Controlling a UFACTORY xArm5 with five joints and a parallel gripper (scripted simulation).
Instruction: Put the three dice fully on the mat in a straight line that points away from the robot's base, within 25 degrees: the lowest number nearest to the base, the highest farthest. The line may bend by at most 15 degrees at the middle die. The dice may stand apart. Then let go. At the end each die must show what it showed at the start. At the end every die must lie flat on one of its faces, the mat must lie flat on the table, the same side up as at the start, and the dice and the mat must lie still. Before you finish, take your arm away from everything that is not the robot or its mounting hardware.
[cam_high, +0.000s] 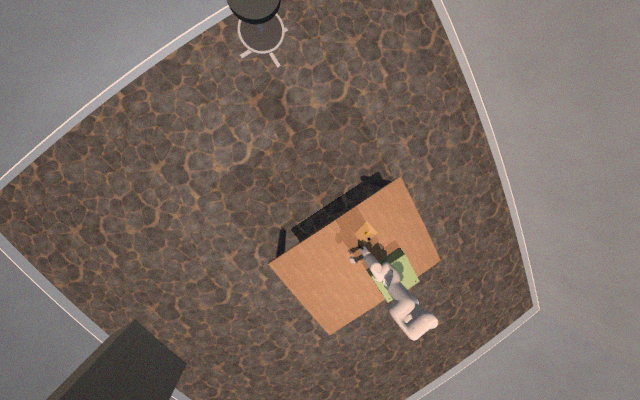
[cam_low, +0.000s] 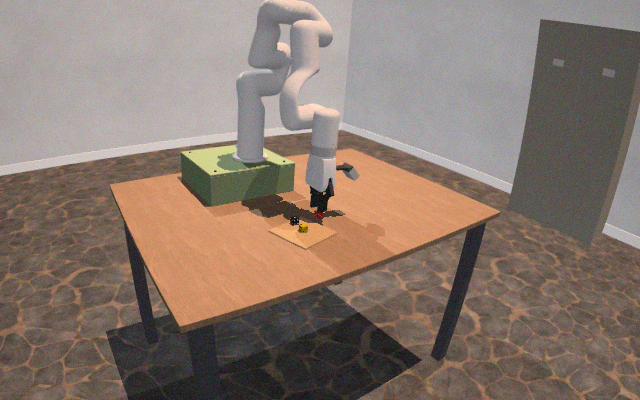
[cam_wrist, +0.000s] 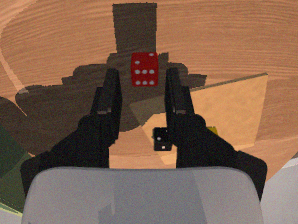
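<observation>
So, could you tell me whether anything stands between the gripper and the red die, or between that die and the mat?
Nothing visible does: the gripper is open close by the red die, and no object shows between it and the mat's nearest corner.

A wooden table (cam_high: 320, 280) (cam_low: 240, 270) (cam_wrist: 225, 30) bears the mat (cam_high: 371, 229) (cam_low: 306, 241) (cam_wrist: 232, 107), red die (cam_low: 318, 215) (cam_wrist: 144, 70) and green robot base (cam_high: 410, 271) (cam_low: 250, 185) (cam_wrist: 11, 175).

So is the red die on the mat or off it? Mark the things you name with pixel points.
Off it. In the close-up view, a strip of shadowed wood shows between the red die (cam_low: 318, 215) (cam_wrist: 144, 70) and the mat (cam_high: 369, 227) (cam_low: 305, 241) (cam_wrist: 232, 107).
</observation>
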